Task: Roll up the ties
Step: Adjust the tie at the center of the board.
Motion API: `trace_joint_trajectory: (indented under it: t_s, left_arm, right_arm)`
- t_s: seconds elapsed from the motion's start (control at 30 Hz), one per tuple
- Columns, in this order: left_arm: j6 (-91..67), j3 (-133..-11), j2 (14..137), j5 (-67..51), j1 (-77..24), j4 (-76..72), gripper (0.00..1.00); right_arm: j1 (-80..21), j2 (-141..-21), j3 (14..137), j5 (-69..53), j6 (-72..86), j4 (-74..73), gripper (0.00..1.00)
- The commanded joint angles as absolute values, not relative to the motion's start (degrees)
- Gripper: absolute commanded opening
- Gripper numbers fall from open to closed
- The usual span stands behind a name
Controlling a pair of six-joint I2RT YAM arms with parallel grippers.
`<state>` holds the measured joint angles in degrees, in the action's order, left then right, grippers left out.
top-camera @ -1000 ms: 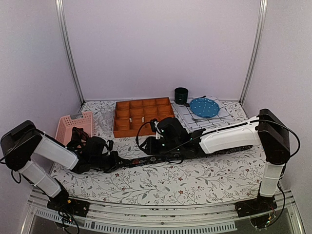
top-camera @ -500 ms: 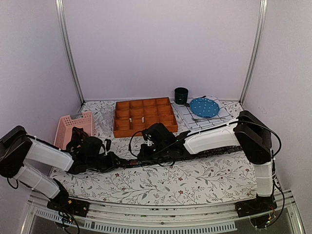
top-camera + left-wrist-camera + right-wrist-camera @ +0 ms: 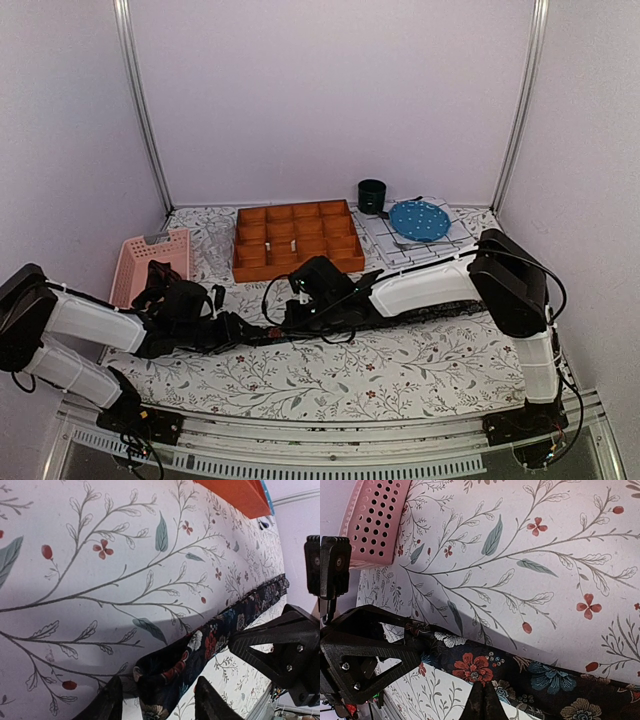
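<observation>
Reaches low over the flowered tablecloth (image 3: 400, 372) from both sides. Finds the tie (image 3: 215, 642), dark with red, white and teal blossoms, lying flat in a long strip across the cloth, in front of the orange compartment tray (image 3: 295, 240) and apart from it. Straddles one end of the tie with the left gripper (image 3: 157, 707): fingers (image 3: 107, 705) spread, one on each side of the fabric, released rather than clamped, with the end itself turned up in a small fold between them. Presses down a little farther along the strip with the right gripper (image 3: 480, 702), tips clenched together into a single point at the fabric's near edge; cannot tell whether any cloth sits nipped between them. Sets the two grippers facing each other, near but not touching. Toward the back wall: a pink perforated basket (image 3: 150, 258) just left of the tray, a dark green cup (image 3: 372, 195), and a blue white-dotted plate (image 3: 418, 220) on a white gridded mat (image 3: 378, 238) at the right. In two tray compartments, small pale bits, too small to make out.
</observation>
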<state>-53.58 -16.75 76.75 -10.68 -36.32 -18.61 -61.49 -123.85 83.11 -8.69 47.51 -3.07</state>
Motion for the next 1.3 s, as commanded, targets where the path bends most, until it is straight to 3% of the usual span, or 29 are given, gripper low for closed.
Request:
trace_joint_trajectory:
  t_s: [0.0,0.2,0.53,0.7,0.77,0.83,0.93,1.0,1.13,1.27]
  left_arm:
    - [-53.7,-16.2,77.6,-11.1,-35.9,-19.1,0.48]
    - [-54.0,-16.4,76.8,-11.7,-35.9,-19.4,0.46]
    - [-54.3,-16.1,77.2,-12.2,-35.9,-20.8,0.17]
    - [-53.6,-16.4,77.5,-12.0,-35.9,-20.5,0.08]
    - [-53.5,-16.5,77.5,-12.0,-35.9,-20.4,0.11]
    - [-53.7,-16.4,77.5,-12.2,-35.9,-20.3,0.22]
    - [-54.0,-16.2,77.1,-12.4,-35.9,-20.3,0.47]
    - [-54.0,-16.2,76.8,-12.3,-35.8,-20.2,0.52]
    - [-54.0,-16.4,77.0,-12.2,-35.7,-20.6,0.51]
    - [-54.6,-16.2,78.0,-12.8,-35.5,-22.3,0.35]
  right_arm:
    - [-61.7,-128.8,85.2,-8.8,46.6,-4.8,0.00]
    - [-61.8,-130.1,84.4,-10.7,47.1,-5.2,0.00]
    - [-61.9,-130.5,82.8,-11.2,48.0,-4.4,0.00]
    - [-61.9,-130.4,81.8,-11.5,48.9,-3.4,0.00]
    - [-61.9,-130.3,81.6,-11.5,49.0,-3.3,0.00]
    - [-61.8,-130.2,81.6,-11.3,49.0,-3.3,0.00]
    - [-61.9,-130.2,81.4,-11.1,48.8,-3.5,0.00]
    - [-61.9,-130.2,81.2,-11.1,48.9,-3.5,0.00]
    - [-61.9,-130.2,80.9,-11.2,49.0,-3.2,0.00]
    - [-61.9,-130.2,80.5,-11.2,49.2,-2.7,0.00]
